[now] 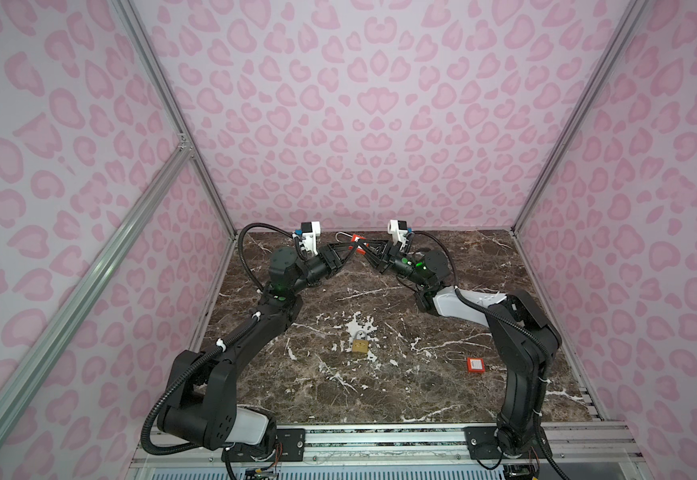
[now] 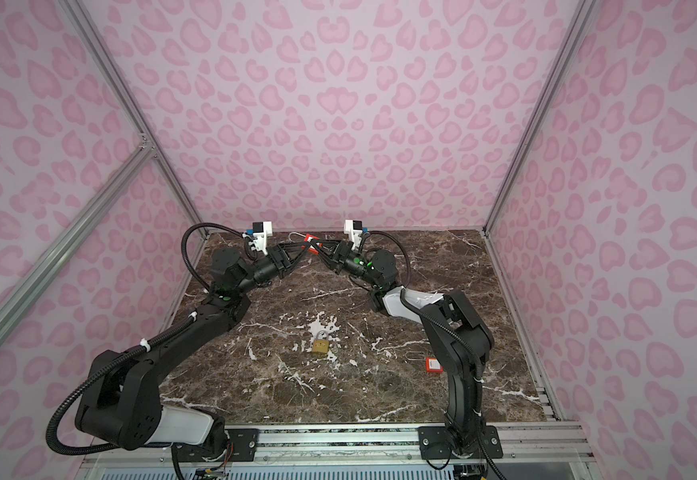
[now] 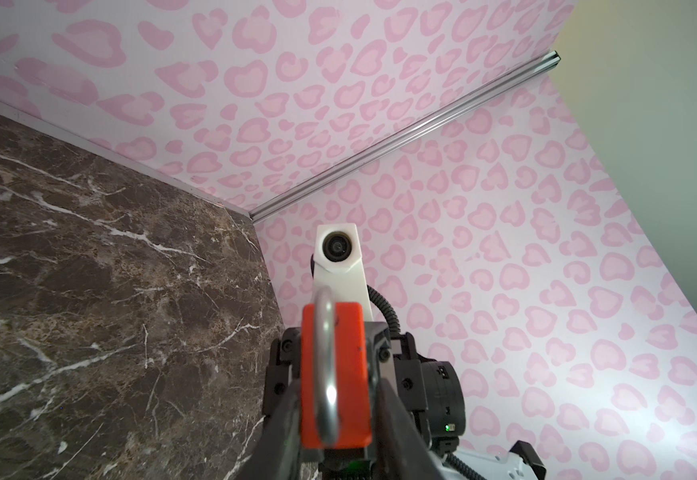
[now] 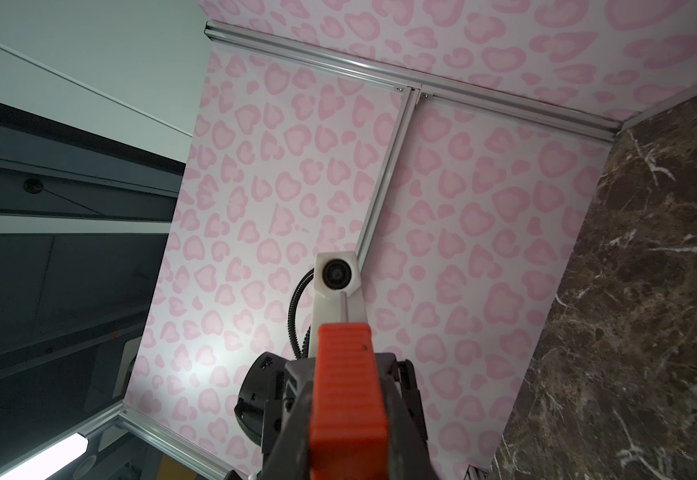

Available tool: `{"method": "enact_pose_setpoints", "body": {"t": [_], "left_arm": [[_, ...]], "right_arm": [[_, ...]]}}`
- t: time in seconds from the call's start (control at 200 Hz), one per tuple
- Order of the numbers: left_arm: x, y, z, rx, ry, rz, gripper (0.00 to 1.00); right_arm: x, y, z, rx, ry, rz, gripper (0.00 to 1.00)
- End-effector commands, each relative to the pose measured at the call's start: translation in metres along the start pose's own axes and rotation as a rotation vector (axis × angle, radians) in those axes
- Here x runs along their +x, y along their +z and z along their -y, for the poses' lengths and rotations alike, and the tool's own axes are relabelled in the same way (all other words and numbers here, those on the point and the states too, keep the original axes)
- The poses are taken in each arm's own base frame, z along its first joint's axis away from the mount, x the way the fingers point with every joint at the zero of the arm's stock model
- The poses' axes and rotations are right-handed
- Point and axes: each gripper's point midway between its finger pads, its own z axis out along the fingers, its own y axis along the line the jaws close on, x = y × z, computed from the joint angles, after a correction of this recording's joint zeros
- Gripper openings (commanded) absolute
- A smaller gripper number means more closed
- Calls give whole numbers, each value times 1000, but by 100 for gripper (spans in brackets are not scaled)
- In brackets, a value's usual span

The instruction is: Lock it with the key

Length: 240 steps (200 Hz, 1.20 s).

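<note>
Left tool (image 3: 334, 397) clamped on orange padlock (image 3: 348, 332), right tool (image 4: 348, 415) clamped on the same orange padlock (image 4: 346, 365), both raised tip to tip over the far bench (image 1: 380, 395), brass padlock (image 1: 359, 345) lying mid-bench

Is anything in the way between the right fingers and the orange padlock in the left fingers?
Nothing visible. The right fingers hold the same orange padlock as the left fingers, both raised. The brass padlock and second orange padlock lie on the table, well clear.
</note>
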Motion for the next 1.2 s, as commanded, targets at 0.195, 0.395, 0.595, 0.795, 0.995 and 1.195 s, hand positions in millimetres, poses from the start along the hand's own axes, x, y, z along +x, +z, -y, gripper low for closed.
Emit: {"method": "enact_pose_setpoints", "body": {"t": [0.195, 0.395, 0.595, 0.795, 0.995, 1.195], "left_arm": [[-7, 1, 17, 56, 44, 18, 14], [-8, 0, 21, 63, 53, 22, 12], [-10, 0, 23, 68, 51, 27, 12], [-10, 0, 22, 66, 50, 25, 12], [-10, 1, 22, 66, 50, 26, 12], [-10, 2, 22, 67, 47, 24, 12]], "right_arm": [[3, -2, -13, -32, -41, -18, 39], [-4, -14, -13, -37, -40, 13, 59], [-10, -27, -9, -21, -35, 33, 61], [-8, -33, -7, -9, -36, 29, 60], [-1, -35, -7, -17, -30, 12, 58], [3, -35, -2, 0, -18, -1, 48]]}}
